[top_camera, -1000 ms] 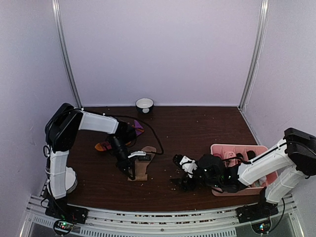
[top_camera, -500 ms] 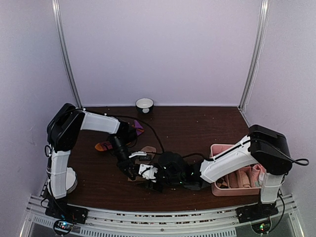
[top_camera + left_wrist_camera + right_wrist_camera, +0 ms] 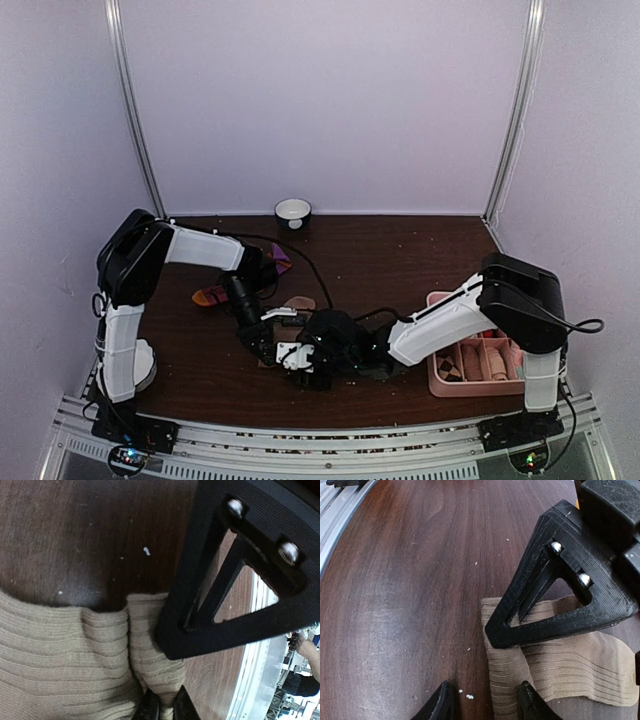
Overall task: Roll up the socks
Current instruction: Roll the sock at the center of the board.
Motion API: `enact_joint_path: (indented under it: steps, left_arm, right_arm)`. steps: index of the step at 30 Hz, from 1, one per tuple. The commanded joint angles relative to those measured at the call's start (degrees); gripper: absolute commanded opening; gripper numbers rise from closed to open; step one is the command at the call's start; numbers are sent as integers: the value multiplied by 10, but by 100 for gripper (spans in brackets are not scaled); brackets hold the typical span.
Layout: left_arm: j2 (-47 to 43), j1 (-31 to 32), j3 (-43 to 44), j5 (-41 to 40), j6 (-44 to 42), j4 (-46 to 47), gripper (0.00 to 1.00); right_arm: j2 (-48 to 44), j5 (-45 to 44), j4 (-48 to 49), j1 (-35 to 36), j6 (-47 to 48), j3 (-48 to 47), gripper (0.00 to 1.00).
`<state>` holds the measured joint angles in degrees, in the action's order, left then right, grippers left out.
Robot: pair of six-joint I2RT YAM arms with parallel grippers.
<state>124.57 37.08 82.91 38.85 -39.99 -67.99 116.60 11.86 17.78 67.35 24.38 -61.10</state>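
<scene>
The tan sock (image 3: 297, 303) lies flat on the dark table, with its near end folded over. My left gripper (image 3: 165, 711) is shut, pinching a ridge of that ribbed tan sock (image 3: 60, 650); from above, the left gripper (image 3: 265, 348) sits at the sock's near end. My right gripper (image 3: 485, 705) is open and low over the table. One of its fingertips (image 3: 529, 704) rests on the folded edge of the tan sock (image 3: 560, 665) and the other is on bare wood. The right gripper (image 3: 298, 362) is right beside the left one. The purple and orange sock (image 3: 212, 296) lies behind the left arm, partly hidden.
A pink divided tray (image 3: 445, 297) with small rolled socks stands at the right, under the right arm's elbow. A white bowl (image 3: 293, 211) sits at the back wall. Small white crumbs dot the table. The metal rail runs along the near edge.
My right arm has swung left from beside the pink tray to the tan sock's near end, and its jaws have narrowed. The left gripper has stayed on the sock.
</scene>
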Motion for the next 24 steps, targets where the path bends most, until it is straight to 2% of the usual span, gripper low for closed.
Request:
enact_joint_path:
  steps: [1, 5, 11, 18, 21, 24]
  left_arm:
    - [22, 1, 0, -25, -24, -20, 11]
    - [21, 2, 3, -18, -34, -29, 18]
    - [21, 2, 6, -19, -43, -33, 19]
    - [14, 2, 11, -14, -52, -34, 21]
    - [-4, 0, 6, -23, -48, -23, 28]
    - [-53, -8, -11, -35, -29, 20, 42]
  right_arm:
    - [23, -15, -11, -3, 11, -6, 43]
    - [36, -3, -21, -6, 9, -7, 41]
    - [52, 7, -59, -12, 18, -28, 36]
    - [83, 53, -144, -17, 25, -74, 22]
    - [86, 65, -180, -17, 21, -80, 13]
    - [82, 74, -192, -17, 1, -70, 5]
